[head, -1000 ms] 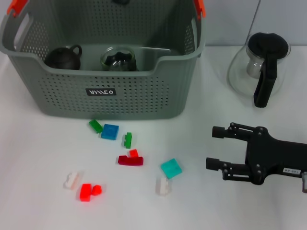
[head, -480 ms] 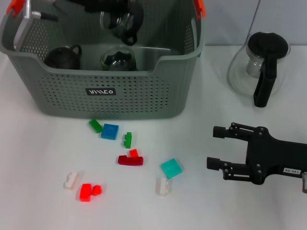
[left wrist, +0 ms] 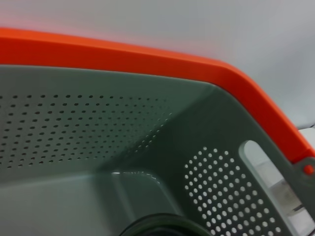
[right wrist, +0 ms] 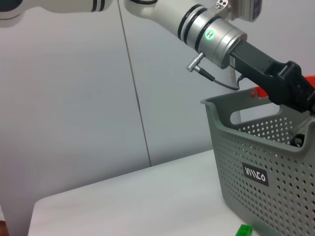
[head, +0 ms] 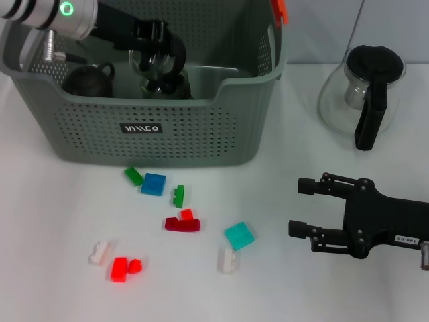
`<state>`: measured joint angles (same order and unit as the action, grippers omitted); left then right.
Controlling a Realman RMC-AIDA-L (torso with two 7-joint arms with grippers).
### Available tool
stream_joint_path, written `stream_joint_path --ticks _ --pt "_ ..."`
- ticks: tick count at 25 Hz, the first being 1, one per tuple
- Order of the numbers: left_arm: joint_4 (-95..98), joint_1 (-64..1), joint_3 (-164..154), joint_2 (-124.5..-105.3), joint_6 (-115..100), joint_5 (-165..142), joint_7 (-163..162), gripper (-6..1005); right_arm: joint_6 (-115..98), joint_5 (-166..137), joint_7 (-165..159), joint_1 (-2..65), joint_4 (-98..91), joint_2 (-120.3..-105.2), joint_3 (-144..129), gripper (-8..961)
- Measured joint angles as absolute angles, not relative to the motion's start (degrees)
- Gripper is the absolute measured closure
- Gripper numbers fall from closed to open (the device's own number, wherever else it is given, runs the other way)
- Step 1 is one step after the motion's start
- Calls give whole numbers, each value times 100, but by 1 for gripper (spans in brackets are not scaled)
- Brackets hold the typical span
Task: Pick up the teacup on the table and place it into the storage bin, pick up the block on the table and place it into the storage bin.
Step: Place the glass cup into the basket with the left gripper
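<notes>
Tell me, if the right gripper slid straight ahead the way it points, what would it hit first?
Probably the teal block. The right gripper is open and points across the table toward the scattered blocks, and the teal one lies nearest in that line. It might pass over it, since the gripper's height is unclear.

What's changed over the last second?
The left gripper came in over the storage bin carrying a glass teacup and has lowered it inside. The right gripper stayed open over the table; the blocks haven't moved.
</notes>
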<state>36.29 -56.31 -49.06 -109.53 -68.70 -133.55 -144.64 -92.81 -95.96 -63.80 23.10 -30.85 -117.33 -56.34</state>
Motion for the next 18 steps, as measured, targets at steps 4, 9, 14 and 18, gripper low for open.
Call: stream_joint_path --ticks 4,9,14,18 --pt "3585 -5640 -5044 -10996 -6676 -13363 -14491 955 -9280 -9598 -6380 2311 -3052 -11726 -5634 131" --pt "3384 -5715 -5101 -11000 -6546 -13455 -14526 949 -9281 -9598 -6382 2309 -3050 -11724 -5634 131" --pt "3332 -5725 -5067 -10993 -6471 -13517 -14602 943 -9304 -9598 -6381 2308 -3050 -11716 -5633 131" --pt "3350 -5716 -5044 -10975 -6484 -13518 -14668 806 -9307 -9598 -6381 2312 -3050 -11716 -5633 131"
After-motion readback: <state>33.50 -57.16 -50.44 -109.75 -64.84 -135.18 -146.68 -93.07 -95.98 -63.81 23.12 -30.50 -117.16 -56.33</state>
